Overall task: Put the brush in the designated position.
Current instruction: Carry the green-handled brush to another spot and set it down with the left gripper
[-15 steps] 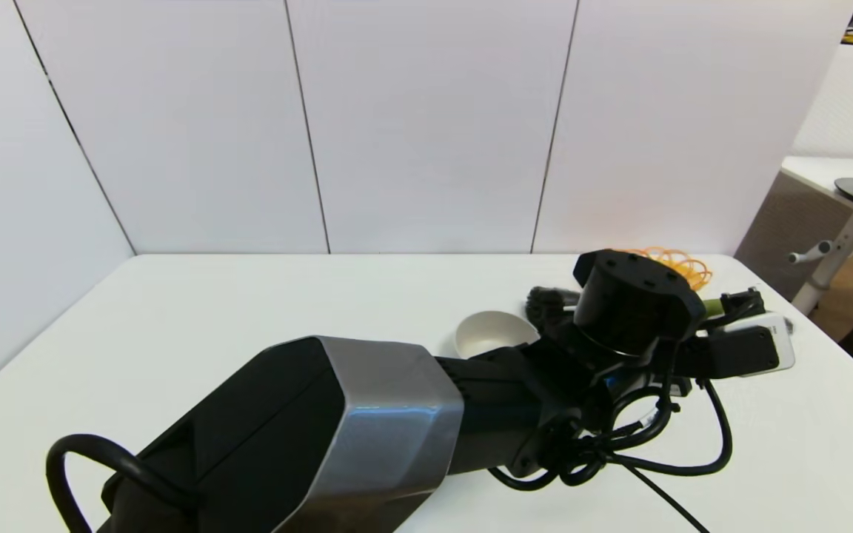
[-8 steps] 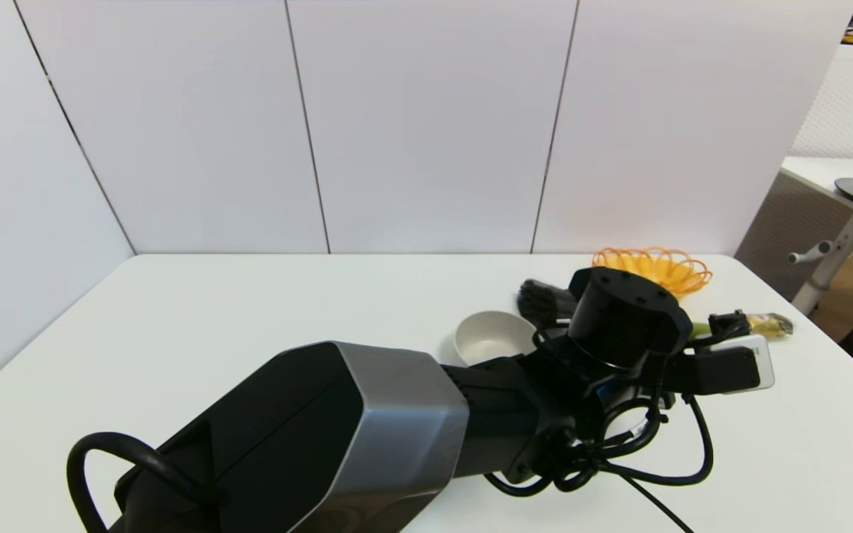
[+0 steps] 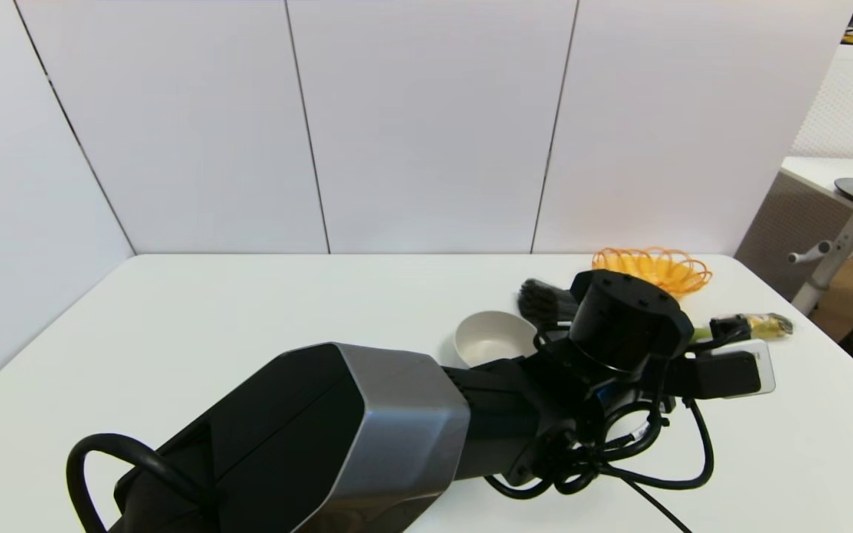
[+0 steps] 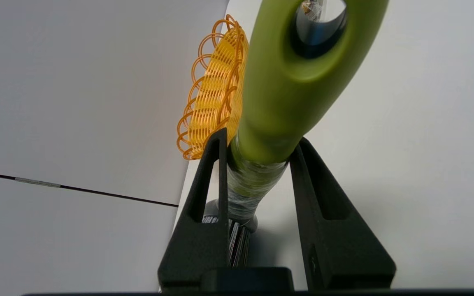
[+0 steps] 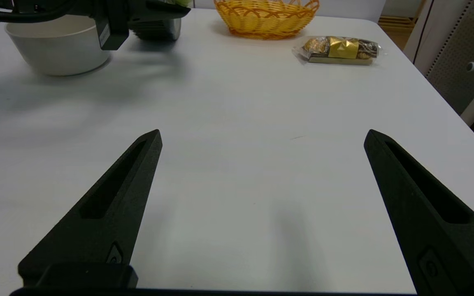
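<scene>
The brush (image 4: 286, 82) has a lime-green handle with a hole at its tip and black bristles (image 3: 545, 300). My left gripper (image 4: 259, 137) is shut on the handle where it meets the dark neck. In the head view my left arm (image 3: 626, 318) reaches across to the far right of the table and hides most of the brush. The bristles lie just behind a cream bowl (image 3: 493, 337), and a bit of green handle (image 3: 699, 331) pokes out on the right. My right gripper (image 5: 262, 133) stands open over bare table, holding nothing.
An orange wire basket (image 3: 652, 268) stands at the back right, just beyond the brush. A wrapped snack packet (image 3: 763, 324) lies near the right table edge (image 3: 841, 355). The right wrist view shows the bowl (image 5: 56, 49), basket (image 5: 266, 12) and packet (image 5: 340, 49) ahead.
My left arm has come down slightly with the brush, uncovering more of the orange basket and the snack packet. Over the last half second it has barely moved.
</scene>
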`<state>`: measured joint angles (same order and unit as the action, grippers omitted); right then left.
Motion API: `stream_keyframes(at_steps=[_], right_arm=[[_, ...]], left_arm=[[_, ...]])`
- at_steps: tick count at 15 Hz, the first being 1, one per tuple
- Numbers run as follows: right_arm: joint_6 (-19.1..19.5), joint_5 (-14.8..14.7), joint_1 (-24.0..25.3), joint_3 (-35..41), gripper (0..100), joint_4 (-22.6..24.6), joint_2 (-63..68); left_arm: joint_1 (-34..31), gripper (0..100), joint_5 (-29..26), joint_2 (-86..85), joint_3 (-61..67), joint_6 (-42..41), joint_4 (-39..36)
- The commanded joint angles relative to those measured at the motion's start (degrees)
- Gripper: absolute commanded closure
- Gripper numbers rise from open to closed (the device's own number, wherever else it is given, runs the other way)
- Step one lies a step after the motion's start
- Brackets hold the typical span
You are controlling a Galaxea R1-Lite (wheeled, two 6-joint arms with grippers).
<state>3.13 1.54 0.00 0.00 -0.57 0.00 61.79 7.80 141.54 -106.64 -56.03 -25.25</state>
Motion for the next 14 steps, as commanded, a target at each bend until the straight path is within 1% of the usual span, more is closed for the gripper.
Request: stream_keyframes(at_steps=[1, 4, 5, 14], right_arm=[[0.0, 0.0, 0.0, 0.1, 0, 0.0, 0.1], [0.0, 0.0, 0.0, 0.1, 0, 0.0, 0.1], [0.0, 0.0, 0.0, 0.1, 0, 0.0, 0.1], [-0.1, 0.0, 0.0, 0.1, 0, 0.0, 0.1]], left_arm=[[0.0, 100, -1.3, -0.7, 0.8, -0.3, 0.9], [0.0, 100, -1.3, -1.6, 1.6, -0.5, 3.1], [0.0, 0, -1.2, -1.8, 2.5, -0.4, 3.0], [-0.8, 0, -1.2, -4.1, 2.5, -0.3, 3.0]])
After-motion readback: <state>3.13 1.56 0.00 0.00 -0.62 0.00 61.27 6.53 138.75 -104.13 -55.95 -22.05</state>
